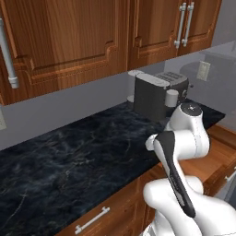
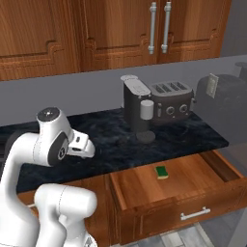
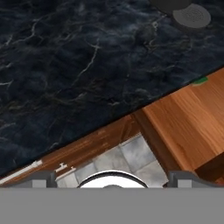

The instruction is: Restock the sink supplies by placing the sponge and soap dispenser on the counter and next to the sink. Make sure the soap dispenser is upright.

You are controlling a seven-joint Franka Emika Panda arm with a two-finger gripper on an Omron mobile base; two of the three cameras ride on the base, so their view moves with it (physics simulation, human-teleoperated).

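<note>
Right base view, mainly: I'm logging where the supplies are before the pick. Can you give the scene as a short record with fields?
sponge: green and yellow, lying flat in the drawer
drawer: pulled open below the counter
counter: black marble-like top
coffee machine: standing on the counter
toaster: right of the coffee machine
gripper: open, holding nothing
soap dispenser: cannot tell where

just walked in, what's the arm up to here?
It isn't handling anything yet. The gripper is open and empty, looking down at the edge of the black counter beside an open drawer. A green sponge lies in that drawer, untouched. On the counter stand a coffee machine and a toaster.
</note>
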